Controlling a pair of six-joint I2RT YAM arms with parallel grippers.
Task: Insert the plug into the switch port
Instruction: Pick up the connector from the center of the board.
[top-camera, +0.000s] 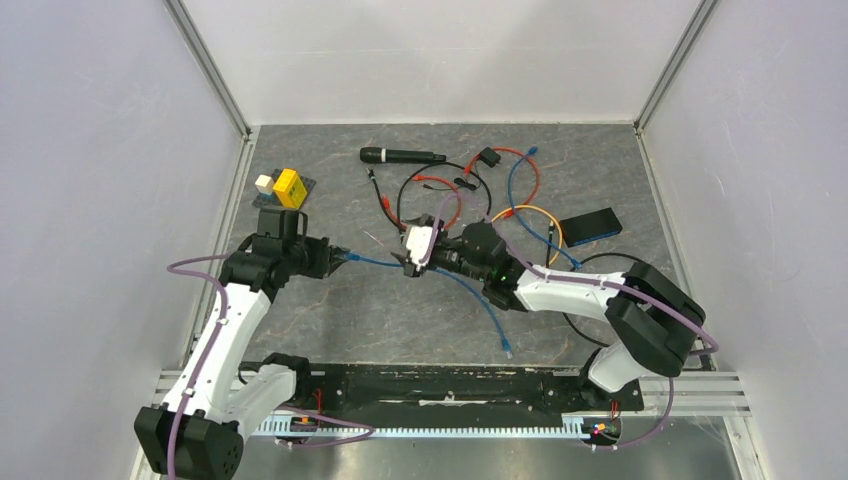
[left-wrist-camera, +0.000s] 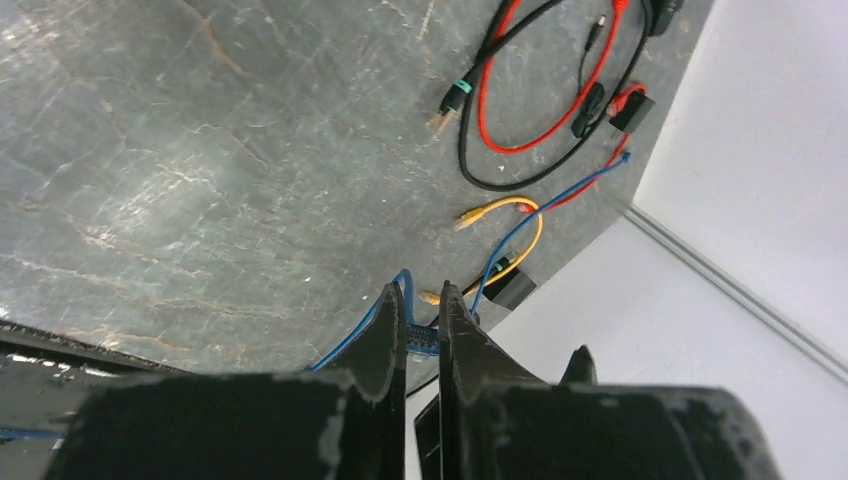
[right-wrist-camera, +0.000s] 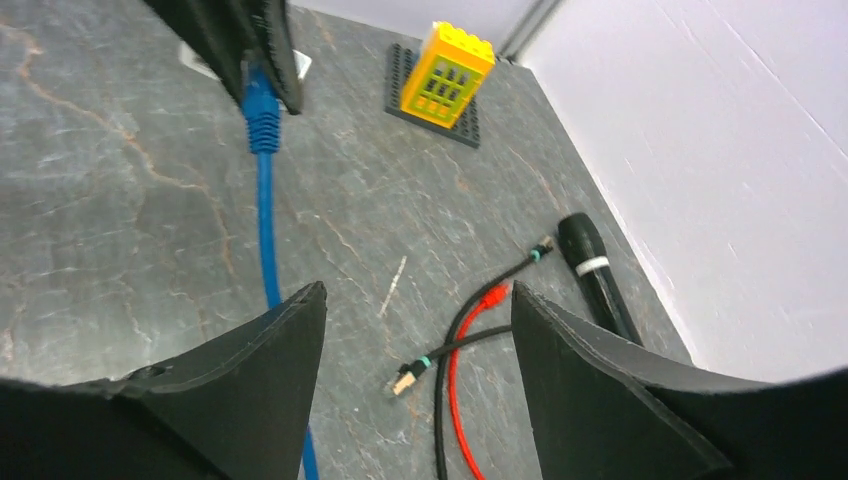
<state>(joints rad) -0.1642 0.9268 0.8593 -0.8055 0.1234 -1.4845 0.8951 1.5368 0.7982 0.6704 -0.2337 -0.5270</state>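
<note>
My left gripper (top-camera: 343, 257) is shut on the blue plug (left-wrist-camera: 437, 338), which sits nipped between its fingertips (left-wrist-camera: 395, 300). The right wrist view shows the same plug (right-wrist-camera: 262, 108) hanging from those fingers, its blue cable (right-wrist-camera: 266, 240) trailing down across the table. A short way to the right, my right gripper (top-camera: 406, 262) faces the plug with its jaws wide open (right-wrist-camera: 416, 290) and nothing between them. A small pale white part (top-camera: 420, 240) shows on the right gripper's head. The switch port itself is hidden.
A black microphone (top-camera: 400, 155) lies at the back, with red, orange and black cables (top-camera: 470, 195) looped behind the right gripper. A black flat box (top-camera: 590, 225) lies at the right. A yellow block (top-camera: 288, 187) stands on a plate at the left wall.
</note>
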